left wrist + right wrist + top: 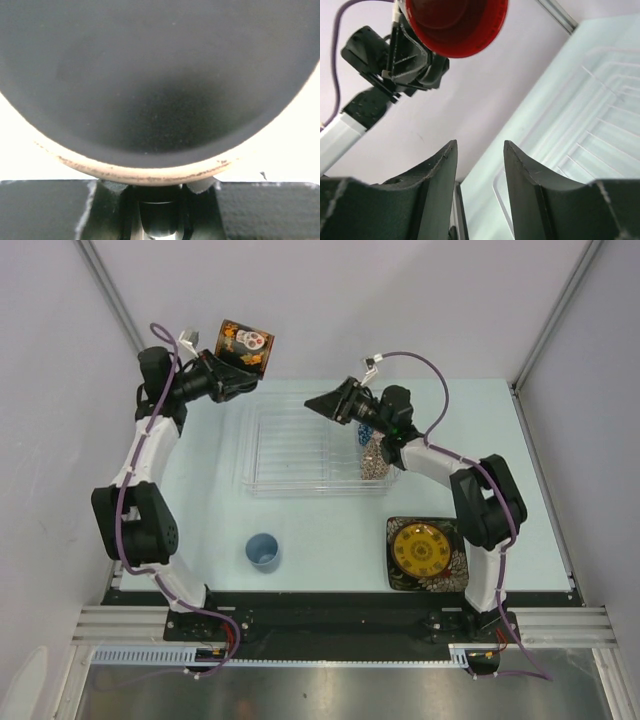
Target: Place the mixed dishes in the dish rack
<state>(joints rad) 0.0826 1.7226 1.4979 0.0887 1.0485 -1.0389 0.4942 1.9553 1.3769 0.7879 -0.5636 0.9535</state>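
Note:
My left gripper (222, 368) is shut on the red-inside dark mug (245, 345) and holds it in the air beyond the back left corner of the clear dish rack (290, 455). The mug's dark base (160, 75) fills the left wrist view. My right gripper (318, 402) hovers open over the rack's back edge with nothing between its fingers (440, 170). From there I see the mug's red inside (452, 20) and the rack's ribs (600, 125). A patterned bowl (374, 458) stands on edge at the rack's right end, partly hidden by my right arm.
A small light-blue cup (263, 551) stands upright on the table in front of the rack. The yellow round plate (421, 551) lies on the black floral square plate (399, 580) at the near right. Pale walls close in the table on the left, back and right.

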